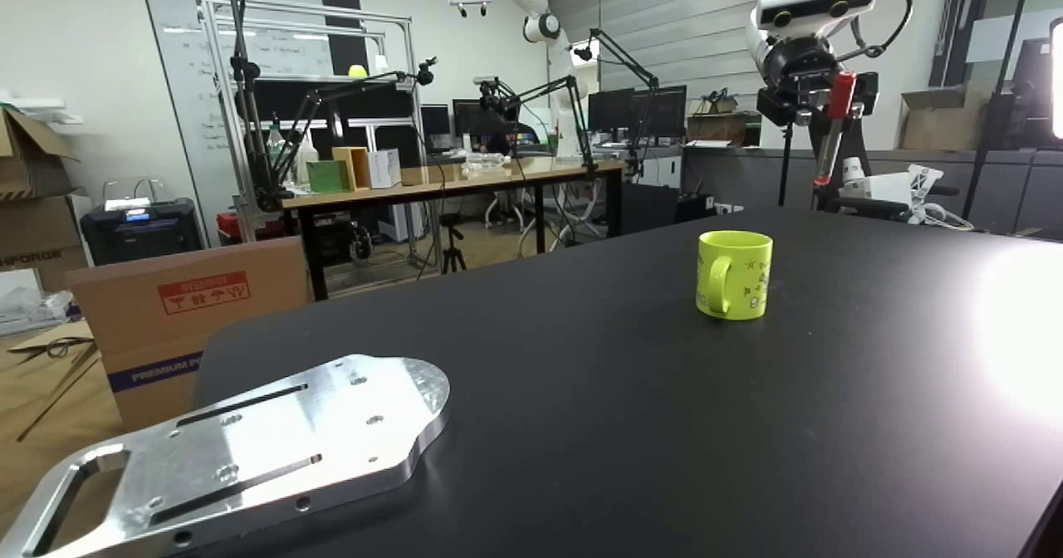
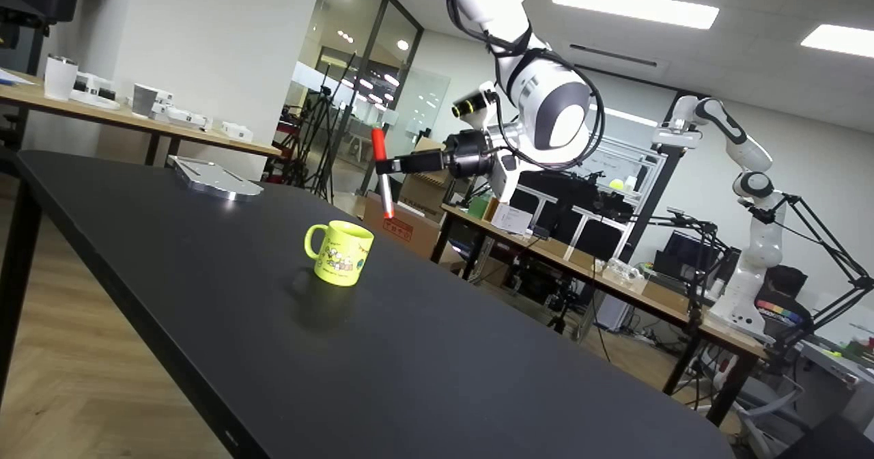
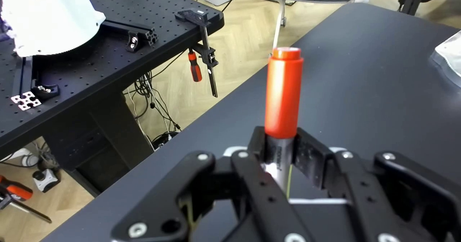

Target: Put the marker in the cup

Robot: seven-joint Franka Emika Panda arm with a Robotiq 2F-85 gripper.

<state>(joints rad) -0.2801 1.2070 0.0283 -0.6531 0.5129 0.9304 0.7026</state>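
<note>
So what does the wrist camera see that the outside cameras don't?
Only the wrist view: a clamp on a hole-dotted table.
Only the exterior views: a cardboard box and the whole cup; the wrist view has at most a yellow-green sliver.
Both: the marker in the gripper, and the black tabletop.

Exterior views sharing cup (image 1: 745, 277), downward wrist view

The short yellow-green cylindrical cup (image 1: 737, 277) looks smooth and glossy. The slim red-and-silver marker (image 3: 282, 117) has a shiny red plastic end. The flat silver metal plate (image 1: 274, 433) gleams, polished-looking; the smooth black tabletop (image 1: 631, 425) is mostly matt.
</note>
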